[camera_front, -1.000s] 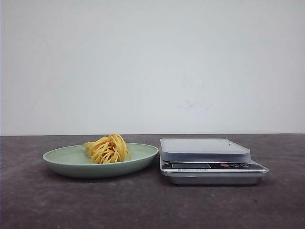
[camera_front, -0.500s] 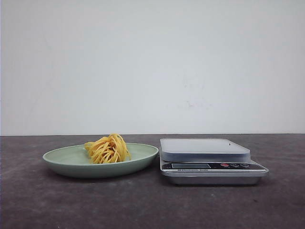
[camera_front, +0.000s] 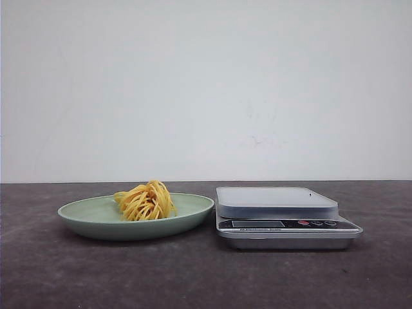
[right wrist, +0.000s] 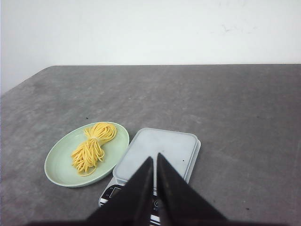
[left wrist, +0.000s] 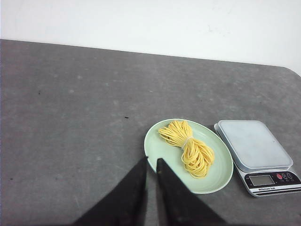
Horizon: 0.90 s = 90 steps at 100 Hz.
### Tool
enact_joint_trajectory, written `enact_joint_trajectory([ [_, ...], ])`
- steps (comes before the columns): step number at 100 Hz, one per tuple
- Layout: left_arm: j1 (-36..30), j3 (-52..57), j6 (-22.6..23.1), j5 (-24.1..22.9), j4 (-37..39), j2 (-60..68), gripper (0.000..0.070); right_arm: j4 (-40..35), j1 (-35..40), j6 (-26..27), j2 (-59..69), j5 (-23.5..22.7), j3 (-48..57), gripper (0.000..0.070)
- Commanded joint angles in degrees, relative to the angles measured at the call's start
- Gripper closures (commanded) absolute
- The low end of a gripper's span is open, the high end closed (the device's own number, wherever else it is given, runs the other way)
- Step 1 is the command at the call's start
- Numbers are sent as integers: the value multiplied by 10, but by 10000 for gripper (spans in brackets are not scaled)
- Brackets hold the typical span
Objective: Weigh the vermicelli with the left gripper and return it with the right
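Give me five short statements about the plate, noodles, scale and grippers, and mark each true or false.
1. The vermicelli lies on the green plate. True.
2. The scale platform carries the noodles. False: it is bare.
3. The scale stands to the plate's right in the front view. True.
4. The left gripper holds the vermicelli. False: its fingers are nearly together, holding nothing.
5. The right gripper grips the plate. False: it hangs above the scale.

Backdrop: plain white wall (camera_front: 206,90) behind a dark grey desk (camera_front: 193,277).
Wall meets the desk's far edge in a straight line; desk surface matte, faintly mottled; lighting even and soft.
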Motion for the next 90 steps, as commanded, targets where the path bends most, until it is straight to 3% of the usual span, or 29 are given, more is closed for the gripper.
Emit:
enact_joint_trajectory([
  [1, 12, 3, 27, -4, 16, -5, 700, 7, 2, 6, 1, 0, 5, 699],
  [24, 142, -123, 92, 7, 239, -27, 700, 7, 2, 6, 1, 0, 5, 699],
  [52, 232, -377, 92, 51, 490, -90, 700, 7, 2, 6, 1, 0, 5, 699],
  [90, 240, -483, 95, 75, 505, -128, 700, 7, 2, 6, 1, 0, 5, 699],
])
